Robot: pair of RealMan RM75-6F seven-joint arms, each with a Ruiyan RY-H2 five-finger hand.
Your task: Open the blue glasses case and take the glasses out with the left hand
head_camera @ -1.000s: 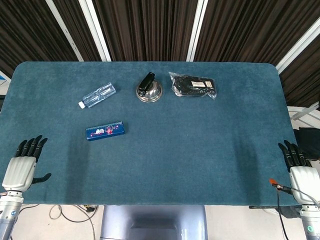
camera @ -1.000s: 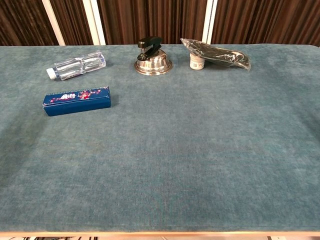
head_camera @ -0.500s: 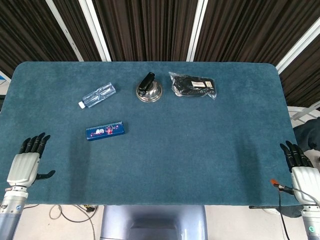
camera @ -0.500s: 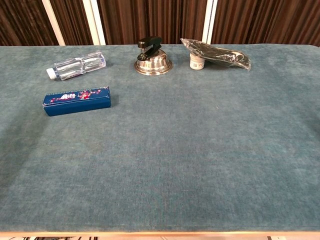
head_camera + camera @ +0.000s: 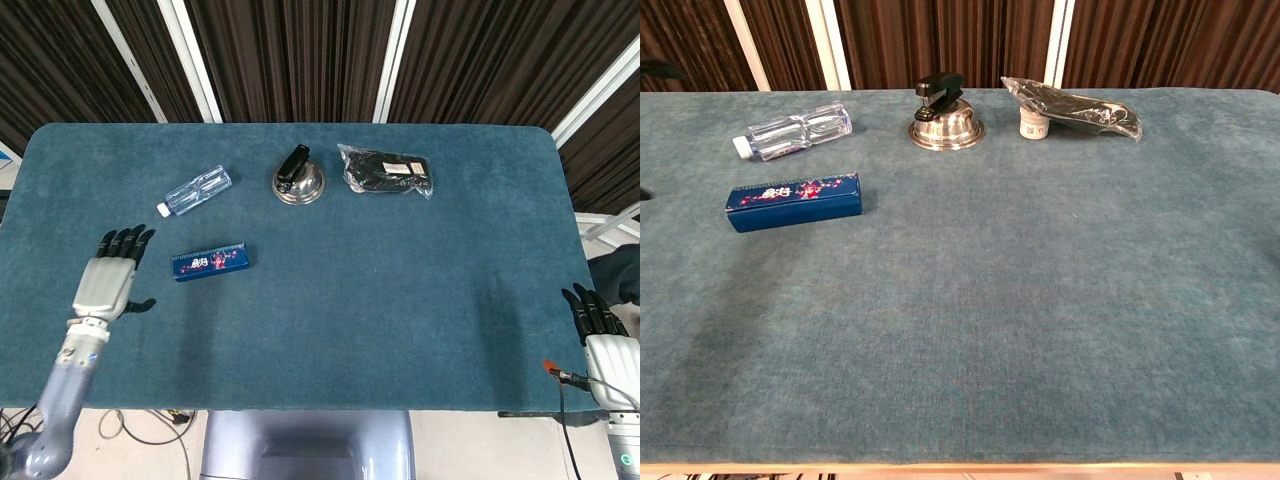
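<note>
Teal tabletop [image 5: 350, 280]: closed blue glasses case [image 5: 210, 262] at 9 o'clock, left hand [image 5: 108, 280] just beside, fingers spread, empty; right hand [image 5: 602, 335] at 4 o'clock, fingers extended, holding nothing.

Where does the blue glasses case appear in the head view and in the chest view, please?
Head view: the blue glasses case lies left of centre, just right of the left robot hand, apart from it.
Chest view: the case lies at the left, middle height.
Shared landmark: the clear bottle lies on its side just beyond the case.

Bright, even overhead light, soft faint shadows, both views sharp.
</note>
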